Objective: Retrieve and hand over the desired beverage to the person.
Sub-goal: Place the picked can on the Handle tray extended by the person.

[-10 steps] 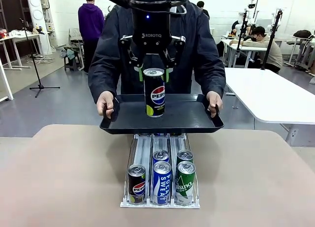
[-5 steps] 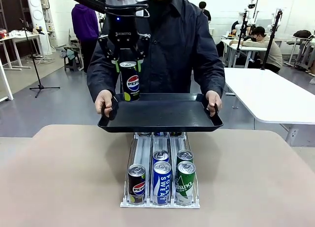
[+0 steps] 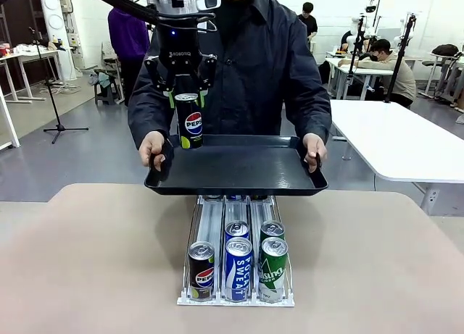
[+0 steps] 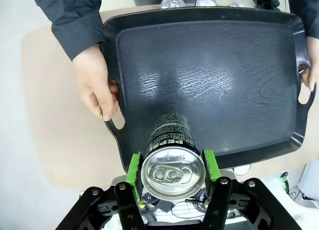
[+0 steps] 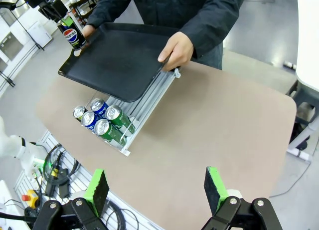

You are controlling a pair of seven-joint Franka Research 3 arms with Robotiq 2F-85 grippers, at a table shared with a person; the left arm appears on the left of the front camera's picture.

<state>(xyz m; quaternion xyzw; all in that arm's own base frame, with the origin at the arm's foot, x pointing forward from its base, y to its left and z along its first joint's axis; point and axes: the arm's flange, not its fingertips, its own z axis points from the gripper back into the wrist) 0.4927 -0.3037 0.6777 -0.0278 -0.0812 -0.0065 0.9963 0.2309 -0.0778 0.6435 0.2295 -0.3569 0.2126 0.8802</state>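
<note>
My left gripper [image 3: 188, 100] is shut on a black Pepsi can [image 3: 191, 122], held upright over the left part of a black tray [image 3: 239, 171]. I cannot tell whether the can touches the tray. The person [image 3: 268, 66] in a dark jacket holds the tray in both hands across the table. In the left wrist view the green pads [image 4: 133, 169] clamp the can [image 4: 173, 171] just below its top, above the tray [image 4: 224, 80] near the person's hand [image 4: 97, 88]. My right gripper [image 5: 156, 190] is open and high over the table, away from the tray [image 5: 119, 60] and the can [image 5: 73, 35].
A white three-lane rack [image 3: 235, 299] on the beige table [image 3: 87, 261] holds a Pepsi [image 3: 201, 269], two blue Pocari Sweat cans [image 3: 238, 267] and two green cans [image 3: 273, 267]. Its far end lies under the tray. White tables stand behind at the right.
My left gripper has carried the Pepsi can from over the tray's middle to its left side, then lowered it slightly. The tray has barely moved.
</note>
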